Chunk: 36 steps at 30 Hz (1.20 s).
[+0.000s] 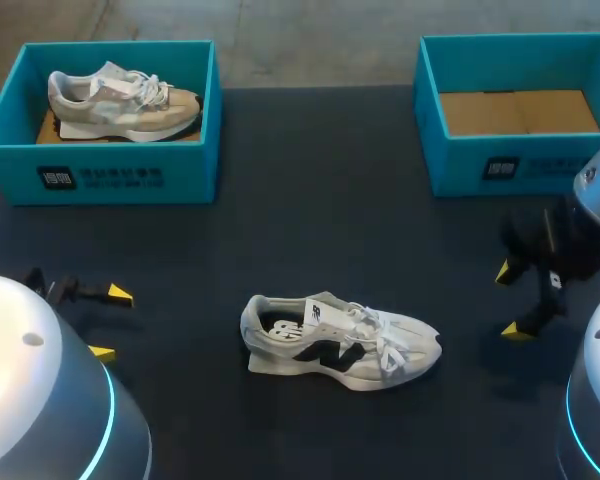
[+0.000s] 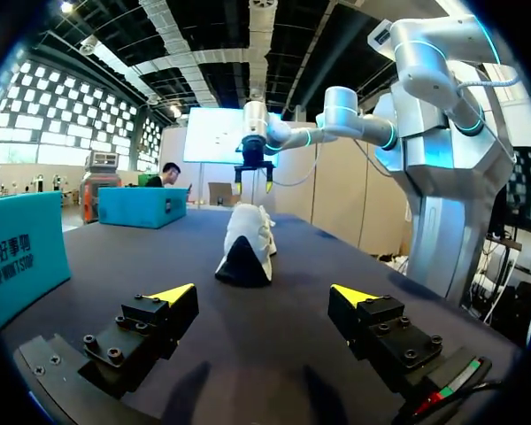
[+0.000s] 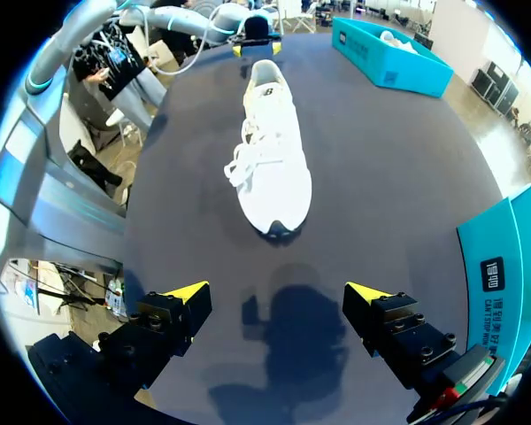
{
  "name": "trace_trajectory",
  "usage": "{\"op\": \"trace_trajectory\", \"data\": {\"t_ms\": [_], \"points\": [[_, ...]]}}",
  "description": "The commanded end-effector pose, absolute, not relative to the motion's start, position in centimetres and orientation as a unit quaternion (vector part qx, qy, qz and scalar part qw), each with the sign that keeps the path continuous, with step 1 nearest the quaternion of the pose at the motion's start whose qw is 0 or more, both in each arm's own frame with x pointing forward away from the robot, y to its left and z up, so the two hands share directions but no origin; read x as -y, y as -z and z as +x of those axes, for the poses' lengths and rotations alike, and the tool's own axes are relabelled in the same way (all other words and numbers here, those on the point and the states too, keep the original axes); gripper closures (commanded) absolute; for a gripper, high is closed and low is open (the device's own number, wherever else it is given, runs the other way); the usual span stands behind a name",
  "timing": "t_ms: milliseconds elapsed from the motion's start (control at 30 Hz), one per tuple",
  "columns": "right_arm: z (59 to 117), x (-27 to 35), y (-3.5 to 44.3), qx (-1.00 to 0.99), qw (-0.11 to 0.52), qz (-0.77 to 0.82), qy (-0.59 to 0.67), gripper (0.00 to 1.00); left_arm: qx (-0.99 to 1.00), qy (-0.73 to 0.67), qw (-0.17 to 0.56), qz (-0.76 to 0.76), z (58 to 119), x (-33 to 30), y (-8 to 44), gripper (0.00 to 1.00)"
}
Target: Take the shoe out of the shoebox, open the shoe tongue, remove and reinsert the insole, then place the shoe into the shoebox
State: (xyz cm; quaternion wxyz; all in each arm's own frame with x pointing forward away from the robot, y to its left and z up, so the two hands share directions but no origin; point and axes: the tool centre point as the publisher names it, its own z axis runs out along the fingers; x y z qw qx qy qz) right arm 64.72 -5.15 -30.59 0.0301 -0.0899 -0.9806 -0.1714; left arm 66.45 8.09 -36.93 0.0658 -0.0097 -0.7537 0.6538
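I see the white shoe [image 1: 340,340] upright on its sole near the table's [image 1: 320,220] front edge, between my left gripper [image 1: 111,323] and right gripper [image 1: 511,300], both with fingers spread apart. At the far corners sit the left shoebox [image 1: 100,180], holding a beige shoe [image 1: 120,100], and the right shoebox [image 1: 520,165].

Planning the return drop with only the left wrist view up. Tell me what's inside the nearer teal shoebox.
Observer: In the head view, that left shoebox holds a beige shoe.
Operator: Now the far box.
Observer: The right shoebox has no shoe in it; only its cardboard floor shows.
Operator: Report the laces on the table shoe.
Observer: In the right wrist view, the white shoe is laced, with loops flopped off one side.
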Motion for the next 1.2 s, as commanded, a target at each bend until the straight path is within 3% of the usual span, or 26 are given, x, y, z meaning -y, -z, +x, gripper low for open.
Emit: {"op": "trace_trajectory", "data": {"t_ms": [33,367,1200], "points": [[64.5,5.2,30.6,0.981,0.029,-0.090,0.171,0.00,0.756,-0.652,0.063,-0.007,66.1,-8.0,36.6,0.00],[64.5,5.2,30.6,0.981,0.029,-0.090,0.171,0.00,0.756,-0.652,0.063,-0.007,66.1,-8.0,36.6,0.00],[64.5,5.2,30.6,0.981,0.029,-0.090,0.171,0.00,0.739,-0.670,0.073,-0.003,66.3,-0.2,40.0,0.00]]}}
